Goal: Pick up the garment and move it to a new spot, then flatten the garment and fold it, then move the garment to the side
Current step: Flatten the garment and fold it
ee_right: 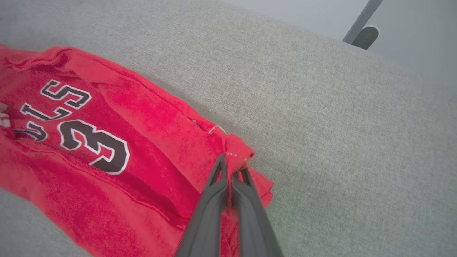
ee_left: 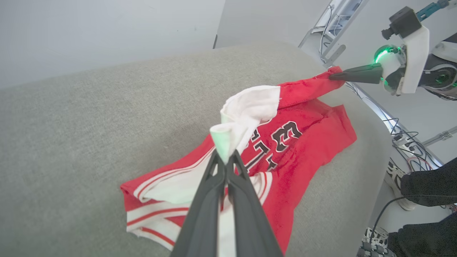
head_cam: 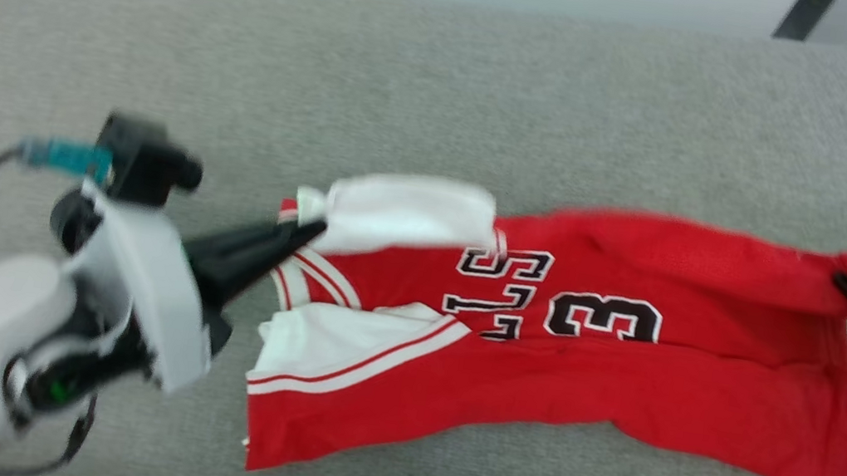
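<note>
- A red basketball jersey (head_cam: 620,385) with white sleeves lies stretched across the middle of a grey cushion (head_cam: 449,65). Its black lettering and a numeral 3 face up, and folds hide part of the lettering.
- The left gripper (head_cam: 316,229) has its two dark fingers pressed together on a white sleeve (head_cam: 410,215), pinching the jersey towards the cushion's left end. The sleeve is lifted off the cushion and flops over the fingertips.
- The right gripper (head_cam: 843,284) is clamped on a red hem corner near the cushion's right end, with cloth bunched between the closed fingertips.
- Between the two grips, the jersey's far edge hangs raised above the cushion. Its near edge rests rumpled on the cushion's fabric.
- The other sleeve (head_cam: 316,339), white with red-striped trim, lies on the cushion just beside the left gripper.
- Past the cushion's right edge, the left wrist view takes in cables (ee_left: 407,139) on a pale floor, a person's shoe (ee_left: 394,176) and dark trouser legs (ee_left: 428,185).
- A dark metal post (ee_right: 362,21) stands behind the cushion's far edge.
</note>
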{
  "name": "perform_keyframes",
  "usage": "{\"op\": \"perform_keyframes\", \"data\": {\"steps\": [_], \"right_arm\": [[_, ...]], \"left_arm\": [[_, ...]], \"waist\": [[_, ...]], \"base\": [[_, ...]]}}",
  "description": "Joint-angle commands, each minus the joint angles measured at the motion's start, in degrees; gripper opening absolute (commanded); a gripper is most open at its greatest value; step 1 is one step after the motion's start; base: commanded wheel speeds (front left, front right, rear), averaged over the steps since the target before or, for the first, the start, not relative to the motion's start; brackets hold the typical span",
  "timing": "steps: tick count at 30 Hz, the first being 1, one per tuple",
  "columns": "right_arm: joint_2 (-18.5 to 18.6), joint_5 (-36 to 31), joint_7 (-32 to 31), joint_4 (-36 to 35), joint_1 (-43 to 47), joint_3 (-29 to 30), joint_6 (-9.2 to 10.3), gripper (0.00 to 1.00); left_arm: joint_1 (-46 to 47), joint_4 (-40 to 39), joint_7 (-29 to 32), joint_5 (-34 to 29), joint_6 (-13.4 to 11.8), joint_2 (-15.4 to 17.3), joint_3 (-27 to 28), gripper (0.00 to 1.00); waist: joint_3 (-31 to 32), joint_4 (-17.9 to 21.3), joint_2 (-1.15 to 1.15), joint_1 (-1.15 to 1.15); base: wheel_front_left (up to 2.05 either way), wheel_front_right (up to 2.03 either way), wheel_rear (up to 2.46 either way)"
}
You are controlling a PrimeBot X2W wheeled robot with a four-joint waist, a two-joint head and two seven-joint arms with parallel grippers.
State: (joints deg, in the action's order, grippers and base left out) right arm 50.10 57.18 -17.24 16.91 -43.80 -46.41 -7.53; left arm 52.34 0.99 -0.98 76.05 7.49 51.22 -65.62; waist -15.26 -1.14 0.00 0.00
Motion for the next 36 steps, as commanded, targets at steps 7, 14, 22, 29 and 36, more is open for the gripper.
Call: {"op": "perform_keyframes", "data": {"steps": [7,14,22,29,36], "right_arm": [[4.3,1.7,2.7,-2.6,10.7,5.6,0.09,0.0],[2.9,1.3,2.8,-4.1,18.4,10.5,0.09,0.0],[-1.9,-1.7,1.8,-0.6,21.4,12.6,0.09,0.0],[-4.5,-3.5,3.5,1.9,20.7,13.6,0.09,0.39],[-4.7,-3.2,4.8,2.5,21.7,15.3,0.09,1.0]], "left_arm": [[-8.1,-5.1,-6.3,-0.2,-1.9,3.3,-1.2,0.0],[-13.3,-4.0,-8.9,-0.2,-3.4,1.4,-3.4,0.0],[-14.6,5.4,-10.2,-1.2,-2.1,-4.1,-4.5,0.0],[-15.1,11.6,-11.5,-1.6,-0.8,-7.6,-4.7,0.79],[-15.0,13.3,-12.5,-2.2,-0.4,-8.7,-4.4,1.0]], "waist": [[2.1,-3.2,0.0,0.0],[1.5,-3.9,0.0,0.0],[0.5,-3.6,0.0,0.0],[1.3,-3.2,0.0,0.0],[3.2,-3.6,0.0,0.0]], "base": [[0.0,0.0,0.0],[0.0,0.0,0.0],[0.0,0.0,0.0],[0.0,0.0,0.0],[0.0,0.0,0.0]]}}
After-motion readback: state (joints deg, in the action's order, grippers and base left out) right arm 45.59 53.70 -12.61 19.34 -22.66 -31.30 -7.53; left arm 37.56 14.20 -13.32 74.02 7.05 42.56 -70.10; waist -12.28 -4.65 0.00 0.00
